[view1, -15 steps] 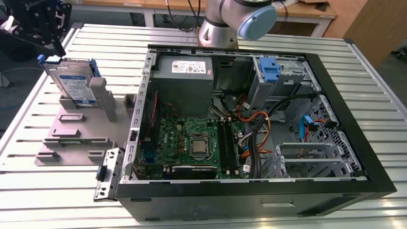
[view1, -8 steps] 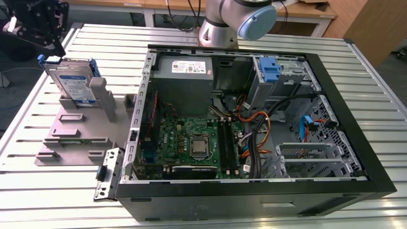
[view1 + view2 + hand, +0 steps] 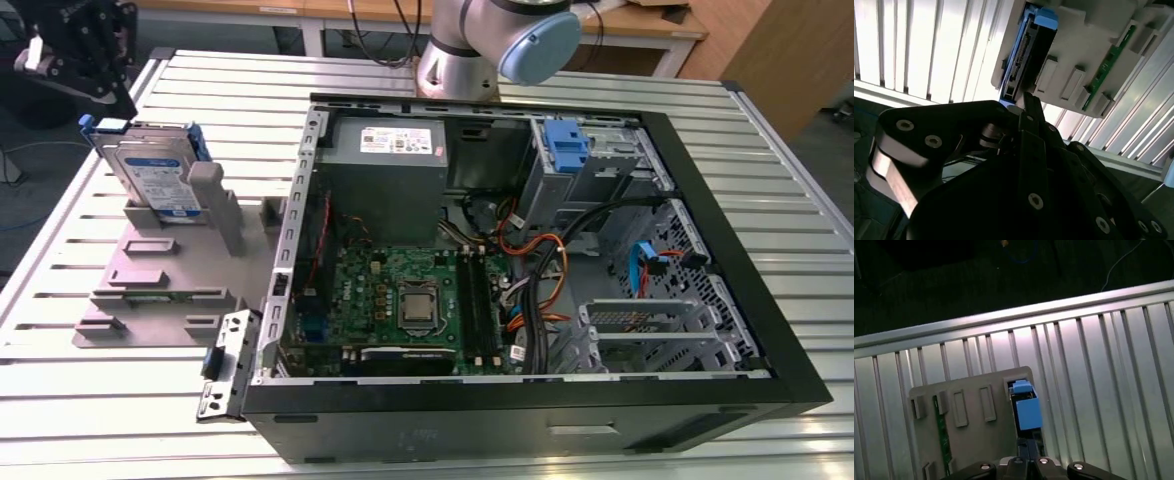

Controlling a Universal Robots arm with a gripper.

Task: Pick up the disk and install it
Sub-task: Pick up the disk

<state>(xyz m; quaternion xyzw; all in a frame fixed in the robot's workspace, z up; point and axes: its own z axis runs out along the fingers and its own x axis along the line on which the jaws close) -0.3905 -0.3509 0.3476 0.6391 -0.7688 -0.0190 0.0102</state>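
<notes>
Gripper, black, on the arm: in the exterior view it hangs at the far end of the exterior view's left, just above the disk; whether it is apart or together cannot be told, nor whether it touches the drive. The disk stands on edge in its blue carrier, slotted into a grey holder on the slatted table, beside the open computer case. Inside the case: a grey power supply, a motherboard and a blue bracket.

Second wrist view: the gripper's dark linkage points at the disk's connector edge; a green circuit board sits in another slot of the holder.

First wrist view: the blue carrier end of the disk lies just beyond the gripper, upright in the holder.
</notes>
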